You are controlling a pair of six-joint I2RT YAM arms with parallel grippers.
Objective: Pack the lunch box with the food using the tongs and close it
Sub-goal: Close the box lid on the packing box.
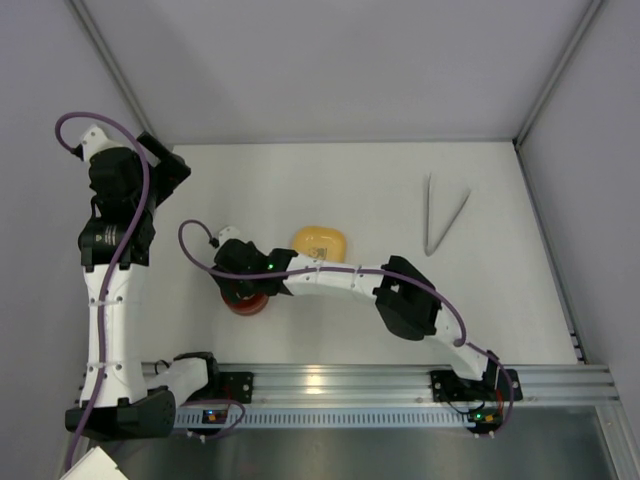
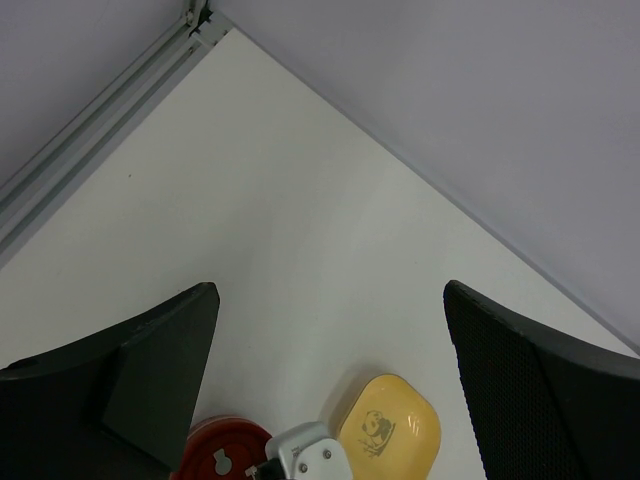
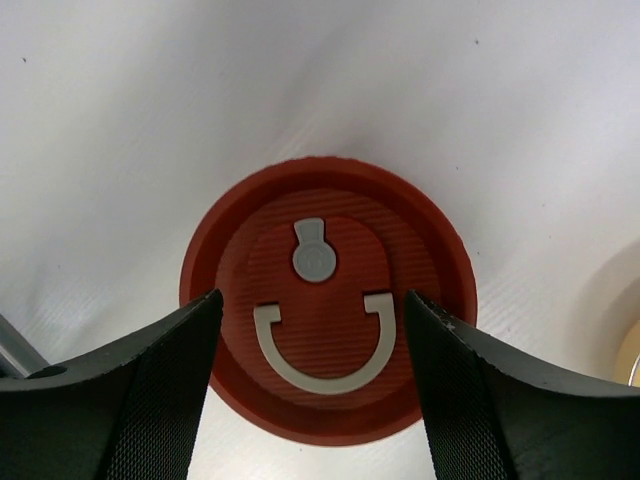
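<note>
A flat red disc [image 3: 322, 190] with a grey U-shaped mark lies on the white table, left of centre [image 1: 245, 305]. My right gripper [image 3: 312, 300] hovers open just above it, one finger over each side of the disc, with nothing held [image 1: 240, 288]. The lunch box's silver body is hidden or out of view, and I see no food. The tongs [image 1: 441, 215] lie in a narrow V at the far right of the table, away from both arms. My left gripper [image 2: 330, 330] hangs open and empty, high at the far left [image 1: 165, 170].
A yellow rounded-square dish [image 1: 320, 241] with a panda print [image 2: 390, 430] sits just right of the red disc, close to the right wrist. Grey walls enclose the table on three sides. The aluminium rail [image 1: 330, 382] runs along the near edge.
</note>
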